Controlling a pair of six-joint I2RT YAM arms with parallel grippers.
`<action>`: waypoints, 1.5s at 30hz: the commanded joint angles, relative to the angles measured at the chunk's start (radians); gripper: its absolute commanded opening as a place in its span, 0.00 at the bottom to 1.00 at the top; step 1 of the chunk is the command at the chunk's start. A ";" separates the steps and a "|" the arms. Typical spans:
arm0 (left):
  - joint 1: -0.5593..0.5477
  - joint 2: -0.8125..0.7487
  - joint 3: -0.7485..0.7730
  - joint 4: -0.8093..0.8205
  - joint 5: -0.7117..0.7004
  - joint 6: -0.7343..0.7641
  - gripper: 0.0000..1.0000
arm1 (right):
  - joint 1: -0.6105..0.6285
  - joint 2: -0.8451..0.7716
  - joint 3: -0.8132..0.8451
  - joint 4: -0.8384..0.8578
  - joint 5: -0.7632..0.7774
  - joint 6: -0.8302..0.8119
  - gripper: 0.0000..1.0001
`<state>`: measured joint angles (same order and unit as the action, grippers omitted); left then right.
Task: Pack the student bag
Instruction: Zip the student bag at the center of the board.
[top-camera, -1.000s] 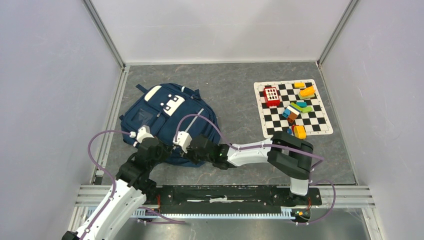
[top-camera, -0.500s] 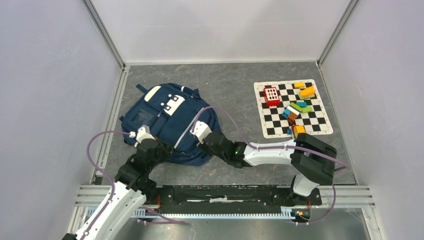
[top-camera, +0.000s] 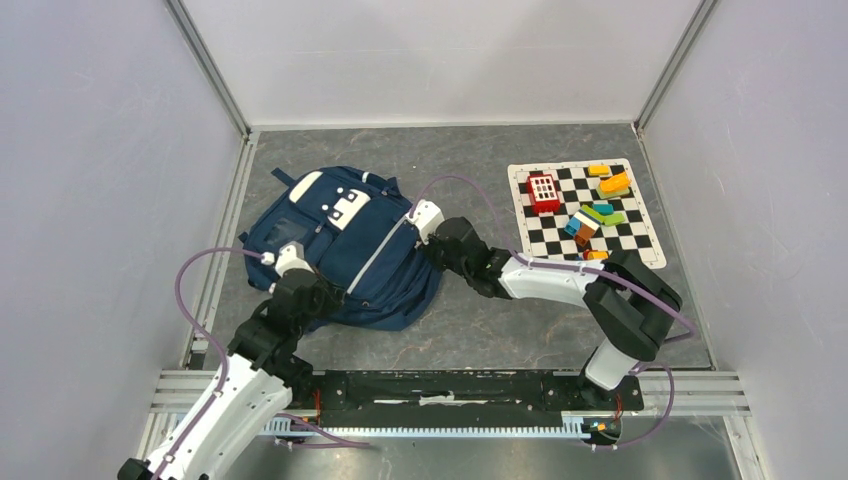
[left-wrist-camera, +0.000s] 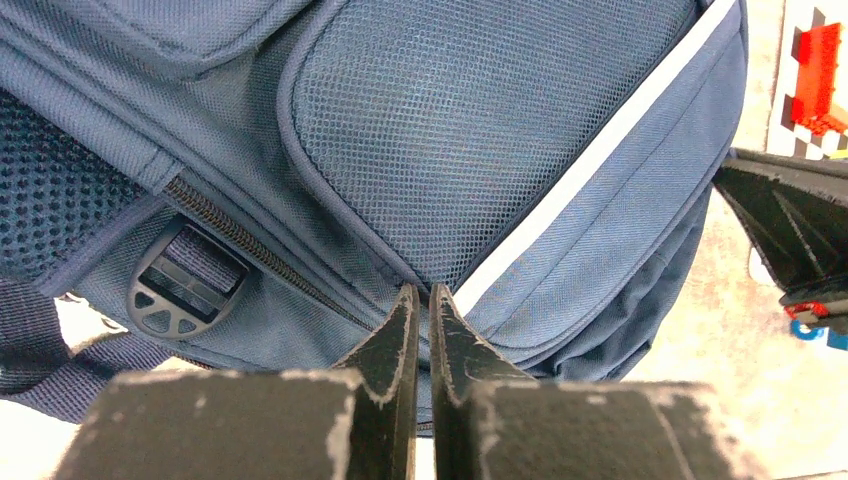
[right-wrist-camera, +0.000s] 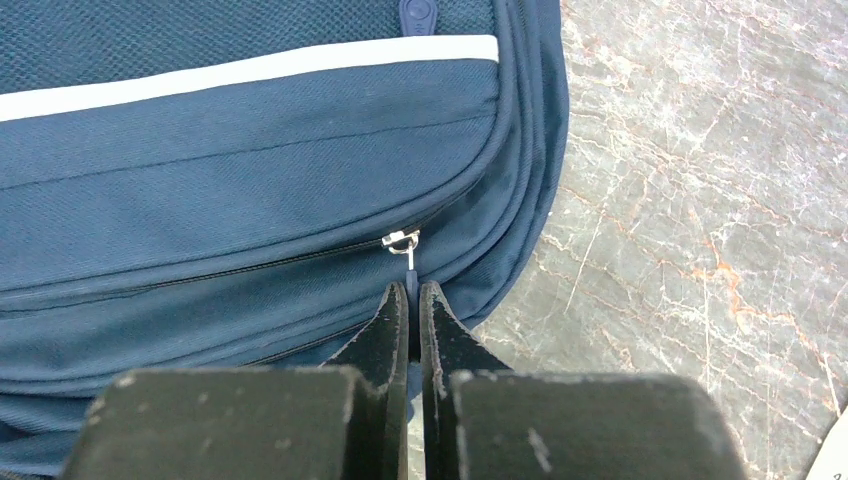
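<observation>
The student bag (top-camera: 325, 250) is matt woven cloth; the tabletop (top-camera: 470, 170) is smooth and marbled.

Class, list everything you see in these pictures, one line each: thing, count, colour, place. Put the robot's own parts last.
bag: one, navy with grey strips, table's left half
zip pull: one, dark, bag's side
mat: one, black-and-white checks, table's far right
red block: one, red with white grid, mat's far-left corner
other blocks: several, orange, green, blue, on mat
table: one, grey marbled
left arm, right arm: white and black, near edge
left fingers: black, shut, tips at bag
right fingers: black, shut on zip pull
</observation>
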<state>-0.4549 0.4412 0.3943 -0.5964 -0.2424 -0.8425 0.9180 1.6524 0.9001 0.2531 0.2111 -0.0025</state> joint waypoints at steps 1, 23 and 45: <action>0.008 0.055 0.085 0.008 -0.063 0.167 0.11 | -0.065 0.011 0.038 -0.021 -0.002 -0.071 0.00; -0.285 0.723 0.405 0.392 0.162 0.919 0.72 | -0.127 -0.068 -0.073 0.097 -0.208 0.073 0.00; -0.499 0.980 0.381 0.518 -0.156 0.968 0.02 | -0.169 -0.071 -0.091 0.113 -0.140 0.052 0.00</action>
<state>-0.8944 1.4322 0.7883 -0.0727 -0.3351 0.1318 0.7460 1.6123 0.7876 0.3584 -0.0406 0.1131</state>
